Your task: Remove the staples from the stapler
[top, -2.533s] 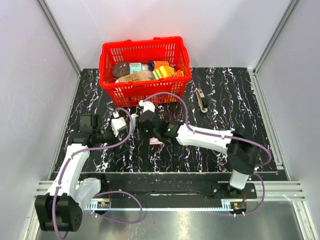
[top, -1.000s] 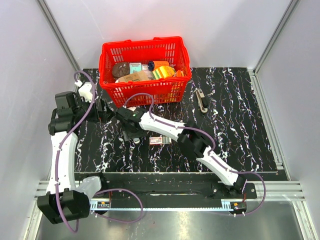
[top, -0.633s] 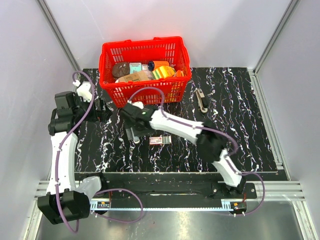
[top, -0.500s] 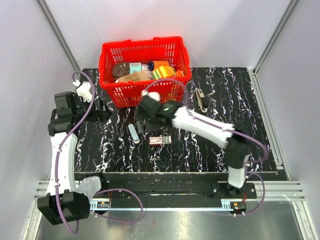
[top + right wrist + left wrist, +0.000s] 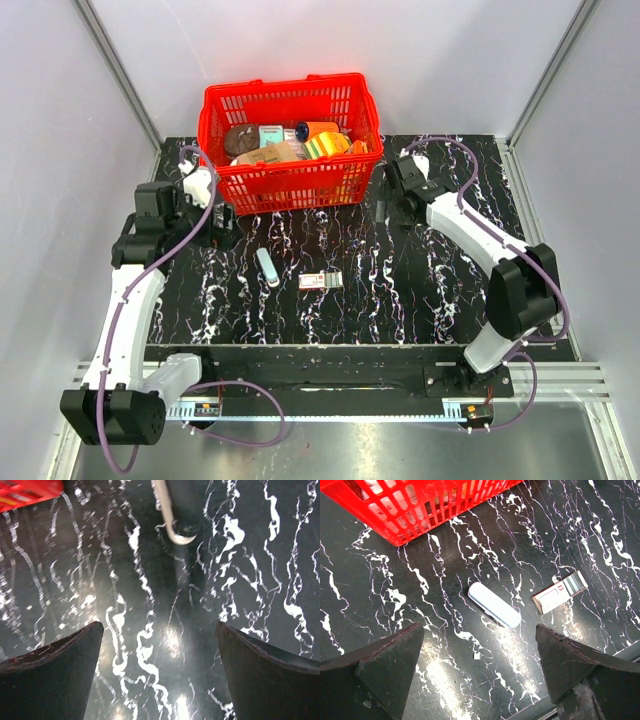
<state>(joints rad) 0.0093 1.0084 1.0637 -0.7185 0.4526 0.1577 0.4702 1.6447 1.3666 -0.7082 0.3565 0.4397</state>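
Right pincer (image 5: 158, 627) now by the stapler (image 5: 166, 507), right of red basket (image 5: 290, 185), fingers apart.
It has swung off the pale bar, lying flat beside printed box (image 5: 559, 592); left pincer (image 5: 479, 630) spread above them. Black white-veined surface (image 5: 430, 290), pale walls (image 5: 450, 60).

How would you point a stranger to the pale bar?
Start at the red basket at the back. In front of it lies a slim pale bar. The small box beside it is printed; the bar is plain.
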